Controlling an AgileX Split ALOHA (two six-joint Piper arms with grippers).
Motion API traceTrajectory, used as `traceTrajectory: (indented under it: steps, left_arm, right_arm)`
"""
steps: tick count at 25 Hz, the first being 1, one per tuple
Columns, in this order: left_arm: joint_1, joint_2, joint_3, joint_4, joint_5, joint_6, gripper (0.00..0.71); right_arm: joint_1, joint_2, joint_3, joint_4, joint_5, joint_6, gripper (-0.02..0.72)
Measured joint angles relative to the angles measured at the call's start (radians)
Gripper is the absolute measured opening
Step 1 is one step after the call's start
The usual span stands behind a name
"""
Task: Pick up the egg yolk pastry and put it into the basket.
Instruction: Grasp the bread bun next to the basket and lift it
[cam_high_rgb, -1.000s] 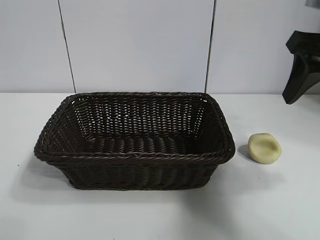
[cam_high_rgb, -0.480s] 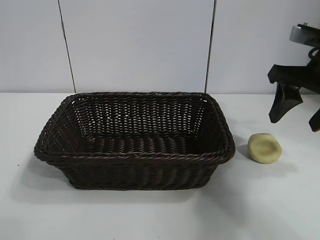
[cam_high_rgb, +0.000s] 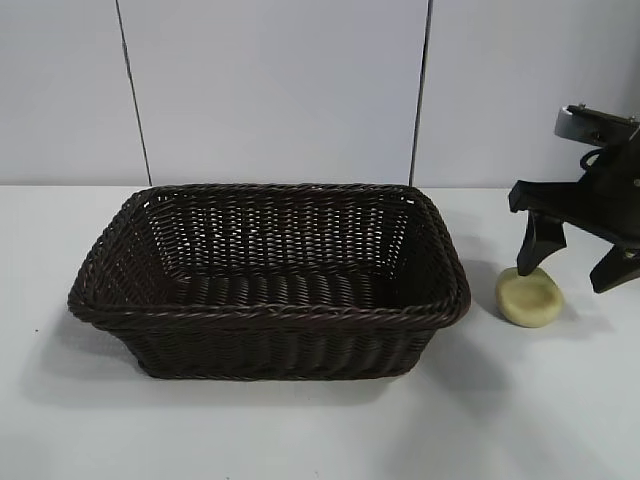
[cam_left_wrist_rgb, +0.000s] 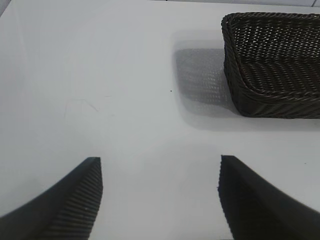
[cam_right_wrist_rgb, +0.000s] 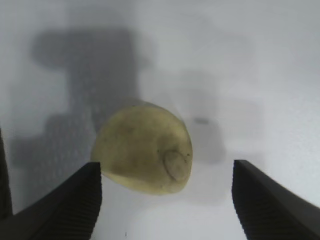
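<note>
- Right gripper (cam_high_rgb: 573, 272): black, jaws spread wide, nothing held between them.
- Small pale yellow rounded egg yolk pastry (cam_high_rgb: 529, 297) with a shallow dent on top, matte: lying on the white desk (cam_high_rgb: 300, 430), below the gap of the right jaws and toward the finger nearer the basket.
- In the exterior view, that nearer black finger (cam_high_rgb: 533, 251) hanging just over the pastry's far upper edge; contact impossible to tell. Other finger lower at the frame's edge, apart from the pastry.
- In the right wrist view, pastry (cam_right_wrist_rgb: 143, 148) seen between the two ribbed black fingertips (cam_right_wrist_rgb: 75, 205), closer to one than to the other, with open desk showing on the wider side; no pad visibly pressing on it.
- Large rectangular dark brown woven wicker basket (cam_high_rgb: 268, 312) with flaring sides and braided rim: standing on the desk beside the right jaws, pastry just outside its short end, not touching. Nothing inside the basket.
- Left gripper (cam_left_wrist_rgb: 160, 200): seen in the left wrist view only, jaws parted wide, ribbed black fingertips over bare white desk, holding nothing, touching nothing.
- One end of the basket (cam_left_wrist_rgb: 272, 65) well ahead of the left jaws and off to one side, its shadow falling on the desk beside it.
- No brand, label or readable writing anywhere on pastry, basket, desk or grippers.
- Pale panelled wall (cam_high_rgb: 270, 90) behind the desk, with dark seams running down it.
</note>
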Motion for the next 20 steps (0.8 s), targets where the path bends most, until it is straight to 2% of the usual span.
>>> traceTrajectory:
  steps: [5, 7, 9, 12, 15, 20]
  left_arm:
    - [0.000, 0.000, 0.000, 0.000, 0.000, 0.000, 0.487]
    - [0.000, 0.000, 0.000, 0.000, 0.000, 0.000, 0.487]
    - [0.000, 0.000, 0.000, 0.000, 0.000, 0.000, 0.487]
    - [0.000, 0.000, 0.000, 0.000, 0.000, 0.000, 0.487]
    - [0.000, 0.000, 0.000, 0.000, 0.000, 0.000, 0.487]
    - [0.000, 0.000, 0.000, 0.000, 0.000, -0.001, 0.487]
  right_arm:
    - [0.000, 0.037, 0.000, 0.005, -0.024, -0.001, 0.529]
    - [0.000, 0.040, 0.000, 0.007, -0.034, -0.003, 0.501]
    - [0.000, 0.040, 0.000, 0.007, -0.044, -0.004, 0.409]
    - [0.000, 0.040, 0.000, 0.008, -0.052, -0.004, 0.213]
    - [0.000, 0.040, 0.000, 0.008, -0.054, -0.004, 0.080]
    - [0.000, 0.017, 0.000, 0.010, -0.043, -0.004, 0.034]
